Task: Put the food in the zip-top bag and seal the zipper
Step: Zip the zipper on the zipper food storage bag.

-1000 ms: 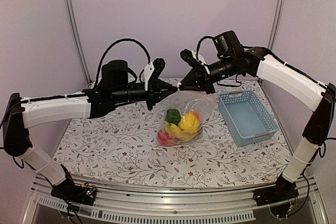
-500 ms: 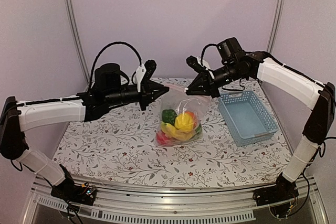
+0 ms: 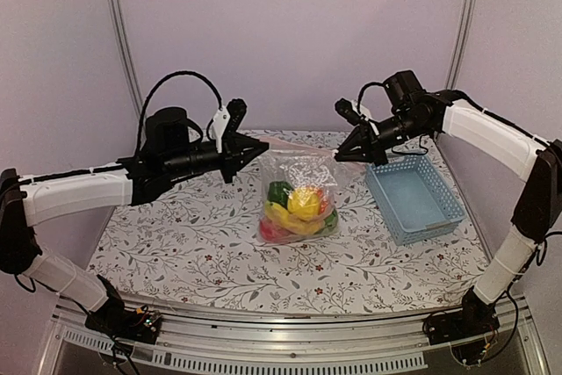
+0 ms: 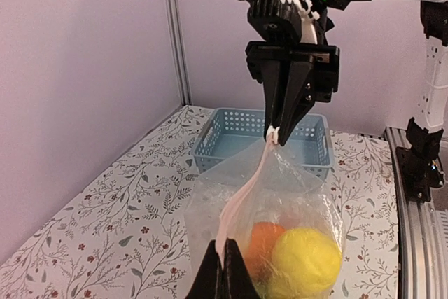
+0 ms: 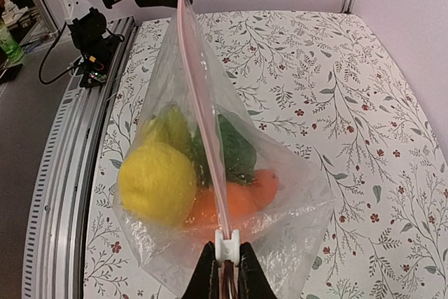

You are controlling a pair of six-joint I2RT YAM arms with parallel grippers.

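A clear zip-top bag (image 3: 299, 183) stands in the middle of a flower-patterned worktop (image 3: 176, 252), held up by its mouth edge between two robot arms. The food (image 3: 294, 206) sits heaped in the bag's bottom, which rests on the worktop: yellow, green, orange and red pieces show through the plastic.

The left hand (image 3: 260, 150) reaches in from the left, its fingers pressed together on the left end of the zipper (image 5: 199, 120), a thin pinkish strip. The right hand (image 3: 346, 155) reaches in from the right, its fingers clamped on the strip's other end (a small white piece shows at its fingertips in both wrist views). The strip runs taut between the two hands.

A light-blue slotted basket (image 3: 413, 195) sits on the worktop just to the right of the bag, below and slightly nearer than the right hand. From the left wrist it lies directly behind that hand.

Compared with a second ago, the two hands have drawn apart, left going left and right going right. The bag's mouth, bunched between them then, is now stretched wide.
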